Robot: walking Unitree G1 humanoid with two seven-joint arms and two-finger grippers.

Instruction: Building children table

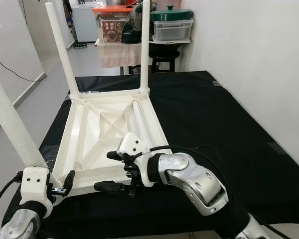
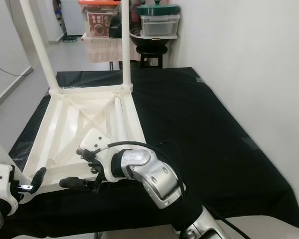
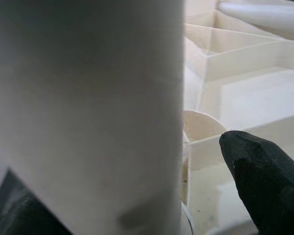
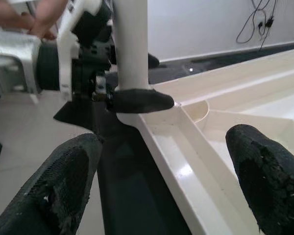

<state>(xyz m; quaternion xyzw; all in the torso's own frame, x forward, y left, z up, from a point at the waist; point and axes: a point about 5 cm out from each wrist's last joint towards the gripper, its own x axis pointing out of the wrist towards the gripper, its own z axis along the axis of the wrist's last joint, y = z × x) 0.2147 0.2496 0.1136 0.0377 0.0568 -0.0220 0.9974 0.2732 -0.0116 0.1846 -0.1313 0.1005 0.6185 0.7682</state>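
Upturned white table top lies on the black-covered counter, two legs upright at its far corners. Left claw is open around a third leg at its near-left corner; right claw hovers spread by its near edge.

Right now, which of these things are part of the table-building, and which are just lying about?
Part of the job:
upturned white plastic table top
loose white leg lying in it
white leg between the left claw's open fingers
right claw, open

Lying about:
green-lidded pot
clear plastic box
black stool
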